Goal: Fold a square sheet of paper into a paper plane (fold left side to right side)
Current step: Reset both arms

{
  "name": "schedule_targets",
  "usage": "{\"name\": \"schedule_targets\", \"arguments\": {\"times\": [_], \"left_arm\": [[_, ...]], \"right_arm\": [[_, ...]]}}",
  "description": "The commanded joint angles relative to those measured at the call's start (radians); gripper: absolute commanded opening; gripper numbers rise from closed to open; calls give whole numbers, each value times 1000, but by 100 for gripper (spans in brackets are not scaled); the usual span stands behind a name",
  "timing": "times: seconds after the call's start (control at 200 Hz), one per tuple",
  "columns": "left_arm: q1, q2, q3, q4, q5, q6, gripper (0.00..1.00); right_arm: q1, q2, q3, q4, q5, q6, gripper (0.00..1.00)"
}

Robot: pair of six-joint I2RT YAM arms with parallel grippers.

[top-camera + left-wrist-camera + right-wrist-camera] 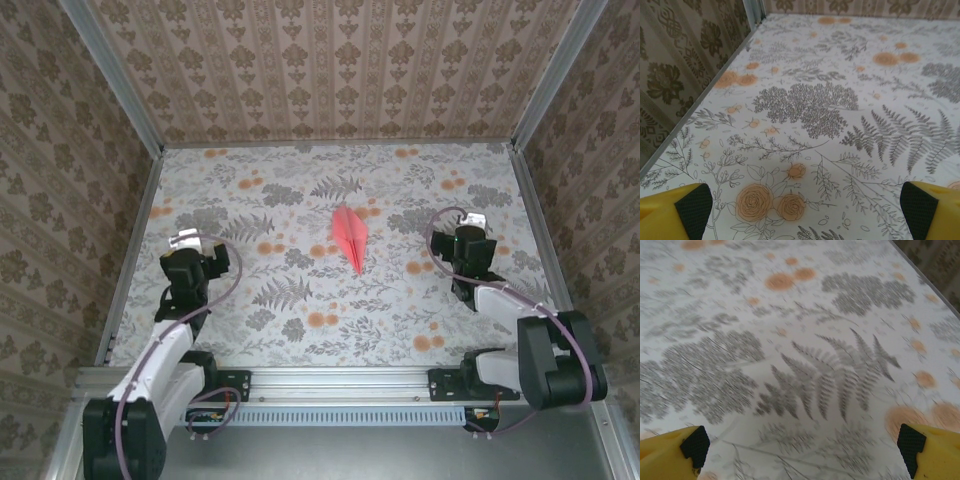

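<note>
there is one paper plane (350, 238), a slim salmon-pink dart. it lies flat on the flowered tablecloth (300, 190) a little beyond the middle of the desk, nearer the far edge than the near edge, with its point aimed back toward the near edge. nothing touches it.

two arms stand at the near edge, one toward each near corner. the left gripper (187, 239) sits close to the left edge of the desk, well apart from the plane. from its wrist camera, the left gripper (805, 207) has its two yellow fingers (670, 212) spread to the bottom corners of the view, with bare cloth between them; it is spread wide and has hold of nothing.

the right gripper (468, 222) is on the other side of the plane, toward the right edge, and apart from it. from its own camera, the right gripper (802, 445) also has two yellow fingers (665, 455) spread wide, with bare fern-printed cloth between their black pads (695, 444); it too holds nothing.

three patterned walls (330, 60) close the desk on the left, far and right sides.
</note>
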Motion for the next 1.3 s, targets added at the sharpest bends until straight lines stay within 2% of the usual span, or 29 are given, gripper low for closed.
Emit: {"name": "schedule_targets", "arguments": {"times": [0.0, 0.135, 0.275, 0.33, 0.6, 0.83, 0.9, 0.965, 1.025, 1.085, 1.295], "left_arm": [[23, 84, -15, 161, 66, 69, 100], [38, 206, -18, 300, 163, 107, 100], [46, 293, -17, 440, 246, 145, 100], [49, 321, -23, 495, 268, 155, 100], [64, 453, -15, 668, 389, 220, 100], [70, 715, -52, 1025, 396, 244, 100], [74, 662, -5, 858, 358, 213, 100], [75, 684, 66, 770, 345, 214, 100], [84, 678, 137, 610, 287, 174, 100], [104, 683, 126, 639, 300, 156, 100], [92, 682, 129, 630, 280, 164, 100]], "right_arm": [[-15, 46, -15, 247, -99, -57, 100], [-25, 126, -2, 356, -143, -101, 100], [-34, 282, -8, 489, -189, -113, 100], [-38, 265, 5, 437, -195, -106, 100], [-51, 273, 7, 441, -216, -98, 100], [-51, 272, 6, 441, -216, -99, 100], [-49, 271, 6, 442, -215, -100, 100], [-49, 271, 6, 443, -214, -101, 100], [-49, 271, 6, 444, -214, -101, 100], [-49, 272, 7, 443, -213, -101, 100], [-49, 270, 6, 443, -214, -101, 100]]}}
